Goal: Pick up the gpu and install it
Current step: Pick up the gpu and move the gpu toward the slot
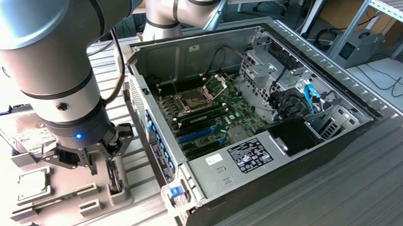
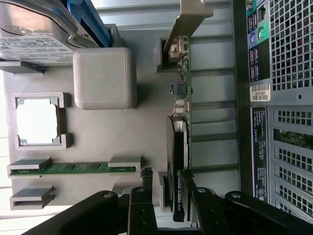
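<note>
The gpu [image 2: 177, 147] is a thin dark card standing on edge in a slot of the grey holder [image 2: 105, 127], with its silvery bracket [image 2: 188, 19] at the far end. In the exterior view the gpu [image 1: 113, 178] stands at the holder's right side, just left of the computer case. My gripper [image 2: 168, 190] is low over the card's near end with one black finger on each side. The fingers [image 2: 142, 208] still show a narrow gap to the card on one side, so it is open. From outside, the gripper [image 1: 94, 161] hangs right above the holder.
The open computer case [image 1: 338, 85] lies to the exterior view's right, with the motherboard and its blue slots [image 1: 196, 136] exposed. Its perforated rear panel [image 2: 283, 98] runs close beside the card. The holder also carries a hard drive [image 2: 34, 39], a square CPU chip [image 2: 36, 121] and a green memory stick [image 2: 73, 169].
</note>
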Robot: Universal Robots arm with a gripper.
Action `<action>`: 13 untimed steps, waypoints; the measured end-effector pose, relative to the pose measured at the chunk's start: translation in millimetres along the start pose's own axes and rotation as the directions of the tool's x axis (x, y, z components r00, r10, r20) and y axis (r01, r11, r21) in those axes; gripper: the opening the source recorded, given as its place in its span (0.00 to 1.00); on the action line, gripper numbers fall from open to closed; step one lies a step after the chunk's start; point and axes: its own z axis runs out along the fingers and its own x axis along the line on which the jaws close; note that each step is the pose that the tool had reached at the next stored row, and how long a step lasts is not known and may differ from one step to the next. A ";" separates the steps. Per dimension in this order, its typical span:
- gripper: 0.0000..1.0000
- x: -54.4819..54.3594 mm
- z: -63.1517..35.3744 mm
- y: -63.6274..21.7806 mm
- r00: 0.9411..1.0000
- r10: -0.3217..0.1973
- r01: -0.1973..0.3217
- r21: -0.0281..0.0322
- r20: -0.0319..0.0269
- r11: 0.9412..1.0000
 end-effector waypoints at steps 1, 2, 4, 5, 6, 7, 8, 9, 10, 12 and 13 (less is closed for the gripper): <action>0.36 -0.3 -0.2 0.1 1.000 0.000 0.000 0.002 0.000 1.000; 0.36 -0.3 -1.0 0.1 1.000 0.000 0.000 0.007 0.000 1.000; 0.36 -0.4 -4.5 0.2 1.000 0.000 0.000 0.015 0.001 1.000; 0.36 -0.5 -5.8 0.3 1.000 0.000 0.000 0.018 0.001 1.000; 0.36 -0.5 -7.2 0.3 1.000 -0.001 0.001 0.021 0.002 1.000; 0.36 -0.5 -7.5 0.3 1.000 -0.001 0.001 0.022 0.002 1.000; 0.36 -1.3 -7.4 0.7 1.000 -0.001 0.001 0.024 0.002 1.000; 0.36 -2.4 -7.6 1.7 1.000 -0.001 0.001 0.025 0.002 1.000; 0.36 -3.5 -7.5 2.9 1.000 -0.001 0.001 0.026 0.001 1.000; 0.36 -7.0 -7.2 7.5 1.000 -0.001 0.001 0.028 -0.001 1.000; 0.36 -7.9 -6.9 9.8 1.000 -0.001 0.001 0.029 -0.002 1.000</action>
